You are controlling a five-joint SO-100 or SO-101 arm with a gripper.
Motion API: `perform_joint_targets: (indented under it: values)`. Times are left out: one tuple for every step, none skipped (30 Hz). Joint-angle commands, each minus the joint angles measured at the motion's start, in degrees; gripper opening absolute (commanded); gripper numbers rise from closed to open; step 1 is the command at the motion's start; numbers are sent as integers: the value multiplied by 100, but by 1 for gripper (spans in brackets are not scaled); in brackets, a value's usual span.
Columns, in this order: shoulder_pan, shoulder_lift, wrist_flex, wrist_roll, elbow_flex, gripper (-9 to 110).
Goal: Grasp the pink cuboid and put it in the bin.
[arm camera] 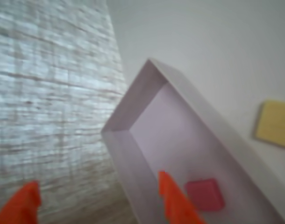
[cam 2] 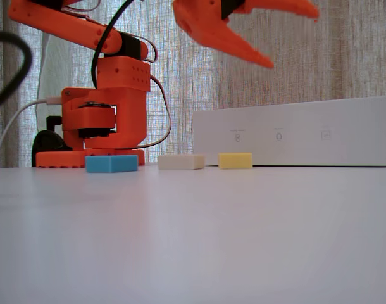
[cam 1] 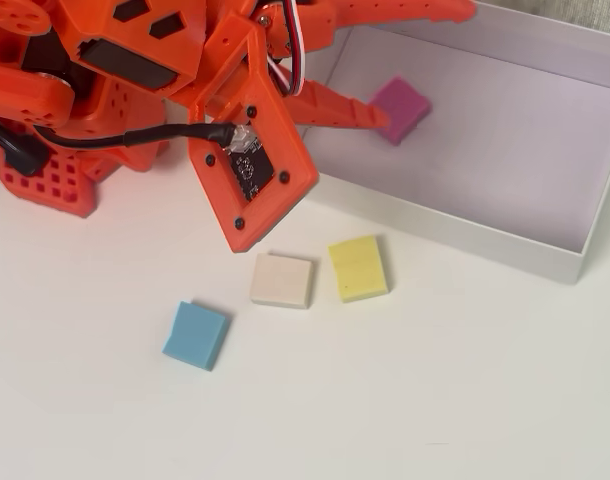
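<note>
Pink cuboid (cam 1: 402,109) already flat on the floor of the bin (cam 1: 545,255), near its left end in the overhead view. Gripper (cam 2: 294,38) above the bin, fingers wide, holding nothing. Looks like foam: light, soft, grippy, not fragile. If regrasping, pinch across two opposite side faces, gently. Blue (cam 1: 196,335), cream (cam 1: 282,280), yellow (cam 1: 358,267) blocks on the worktop.

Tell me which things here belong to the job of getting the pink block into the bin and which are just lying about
Part of the job:
- pink cuboid, already lying on the bin floor
- bin, the white box
- gripper, open, above the bin

Just lying about, on the table outside the bin:
- blue block
- cream block
- yellow block
</note>
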Motion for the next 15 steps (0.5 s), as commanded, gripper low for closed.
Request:
perform_joint_targets:
  values:
    - [536,413,-791,-9,62,32]
    - [782,589,-1055,0,176,32]
    - [1037,791,-1310,26,325,32]
    - [1283,1020,-1450,88,475,32]
    - [1529,1195,-1485,141,589,32]
    - [1758,1345,-1485,220,694,32]
    - [1995,1485,-1450,316,809,32]
    - [2197,1635,-1389,439,914,32]
    - [2347,1793,-1248,571,1011,32]
    - [2470,1986,-1028,703,1099,32]
    - [2566,2180,-773,826,1204,32]
    - [2654,2347,-527,905,1292,32]
    - [2751,2470,-290,976,1380,32]
    - [2821,2566,-79,1028,1468,32]
    - [2883,2654,123,1055,1547,32]
